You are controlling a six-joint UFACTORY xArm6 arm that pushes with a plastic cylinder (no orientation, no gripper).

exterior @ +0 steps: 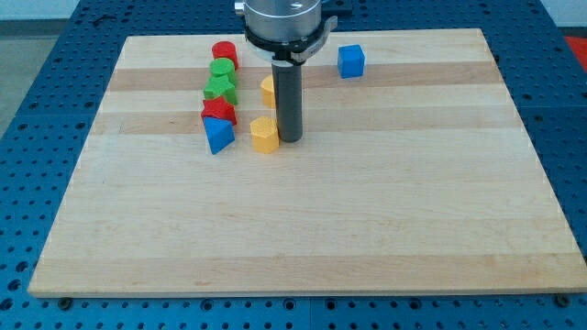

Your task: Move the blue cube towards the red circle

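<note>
The blue cube (pixel 350 60) sits near the view's top, right of centre. The red circle (pixel 225 53), a short cylinder, stands at the top left, heading a column of blocks. My tip (pixel 290 139) rests on the board well below and left of the blue cube, apart from it, and right beside a yellow block (pixel 264 134). The rod rises straight up from the tip and hides part of another yellow block (pixel 268 92).
Below the red circle run a green block (pixel 223 70), a green star (pixel 220 88), a red block (pixel 219 112) and a blue triangle (pixel 217 134). The wooden board (pixel 303 229) lies on a blue perforated table.
</note>
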